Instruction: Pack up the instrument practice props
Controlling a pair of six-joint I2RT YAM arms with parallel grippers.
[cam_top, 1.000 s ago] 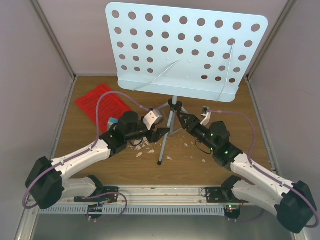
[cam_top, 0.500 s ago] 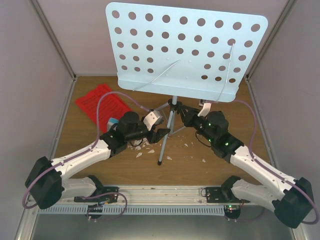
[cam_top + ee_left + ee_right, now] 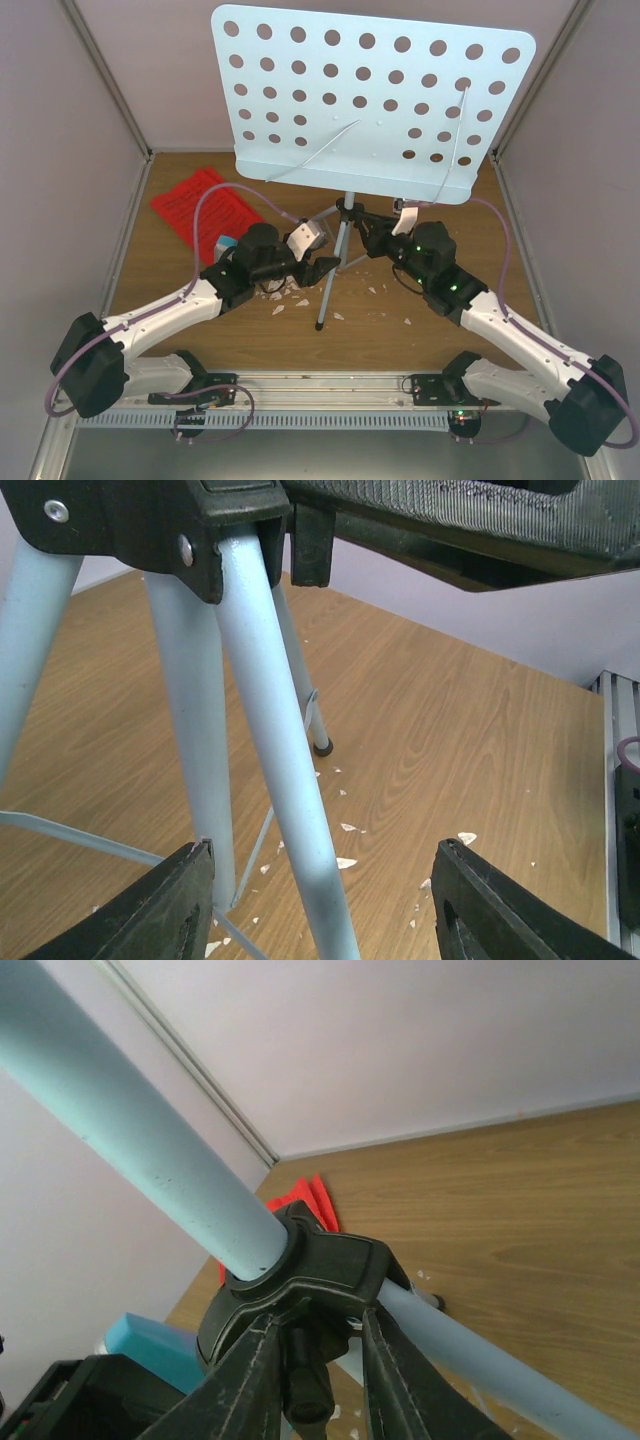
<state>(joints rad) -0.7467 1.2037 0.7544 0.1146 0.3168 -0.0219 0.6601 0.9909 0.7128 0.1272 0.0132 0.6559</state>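
Note:
The pale-blue music stand [image 3: 370, 100] stands upright on tripod legs mid-table. My left gripper [image 3: 318, 268] is open and straddles the front leg [image 3: 280, 780] without touching it; its fingers [image 3: 150, 910] stand wide on both sides. My right gripper [image 3: 372, 232] is narrowed round the black knob [image 3: 305, 1390] under the stand's black hub [image 3: 300, 1280], with its fingertips against the hub. The red sheet-music pages [image 3: 200, 208] lie at the back left. The small blue box [image 3: 226, 243] sits beside my left wrist. The clear triangular piece is not in view.
Small white scraps [image 3: 290, 295] litter the wood under the tripod, with more on the left. Grey walls close in the back and both sides. The stand's plate overhangs the back half of the table.
My right gripper has risen a little at the hub and has closed in around the knob. The left arm and the stand have not moved.

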